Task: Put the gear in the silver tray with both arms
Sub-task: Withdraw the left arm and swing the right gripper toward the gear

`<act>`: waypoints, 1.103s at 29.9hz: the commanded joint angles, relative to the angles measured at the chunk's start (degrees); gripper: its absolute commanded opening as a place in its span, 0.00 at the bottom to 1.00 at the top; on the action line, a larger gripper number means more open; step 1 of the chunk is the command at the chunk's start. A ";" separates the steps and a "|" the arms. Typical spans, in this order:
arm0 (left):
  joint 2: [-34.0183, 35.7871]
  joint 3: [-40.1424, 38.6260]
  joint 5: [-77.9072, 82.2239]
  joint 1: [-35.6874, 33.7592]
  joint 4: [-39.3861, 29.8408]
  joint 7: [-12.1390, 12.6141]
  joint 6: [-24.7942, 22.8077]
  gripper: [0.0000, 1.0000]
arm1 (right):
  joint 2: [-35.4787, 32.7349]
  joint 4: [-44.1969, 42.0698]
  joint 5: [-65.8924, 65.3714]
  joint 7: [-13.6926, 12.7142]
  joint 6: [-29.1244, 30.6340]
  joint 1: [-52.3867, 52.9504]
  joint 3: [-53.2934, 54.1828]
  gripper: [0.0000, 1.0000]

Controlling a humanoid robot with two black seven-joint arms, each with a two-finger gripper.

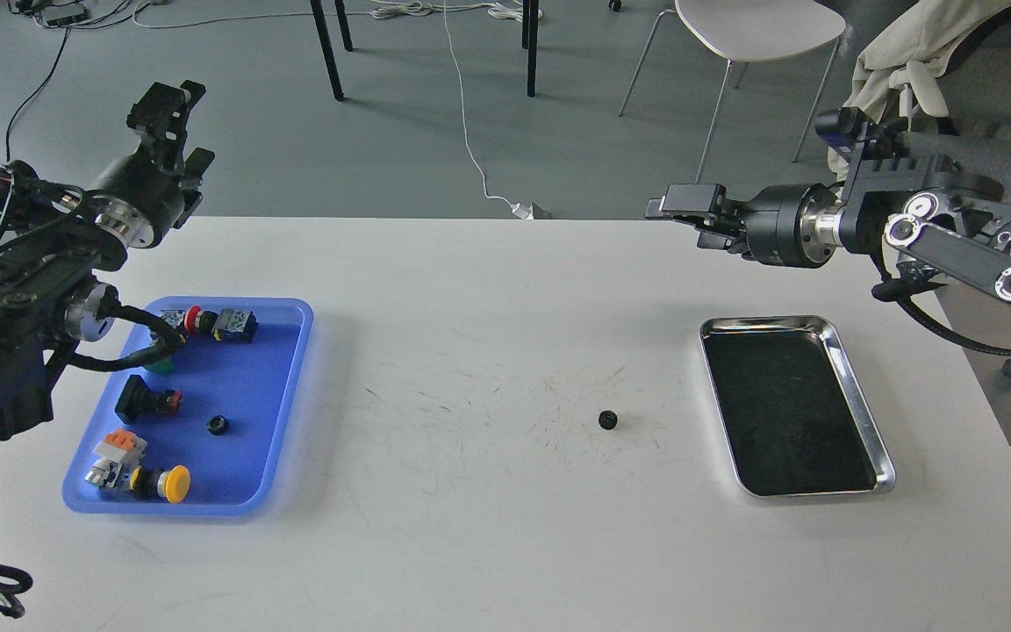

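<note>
Steel, shiny at the rim and dark inside, the one silver tray [856, 393] is lying on the right part of the white table [488, 544] with nothing in it. One small black gear [608, 420] is sitting on the bare tabletop to the left of that tray, apart from it and near the table's middle, among faint scuff marks.

One blue plastic tray [290, 399] is resting at the left, holding a handful of switch parts, among them a yellow-capped button [175, 484] and a second small black gear-like piece [218, 426].

Two arms are showing. The left gripper [174, 123] is hanging above the table's far left corner, its fingers wide open and holding nothing. The right gripper [679, 205] is pointing left over the far edge, beyond the silver tray; seen side-on and dark, I cannot tell its fingers apart, and it is carrying nothing visible.

Black cables of the left arm are crossing the blue tray's far-left corner, hiding a green part there. Chair legs [716, 114] and floor cords are standing behind the table.
</note>
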 commanded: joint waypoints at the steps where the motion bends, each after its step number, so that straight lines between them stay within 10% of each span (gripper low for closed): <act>1: 0.08 -2.02 -4.64 1.00 0.15 0.00 0.01 0.98 | -0.17 1.84 -9.21 1.38 1.86 1.84 -0.30 0.99; 9: -0.01 -2.63 -6.14 1.09 0.32 0.00 0.97 0.98 | -0.43 3.87 -20.13 6.75 2.62 3.51 -0.21 0.98; 33: -0.01 -4.13 -7.73 5.48 0.23 0.00 2.03 0.98 | -0.87 10.10 -35.13 7.10 2.62 6.50 -2.14 0.98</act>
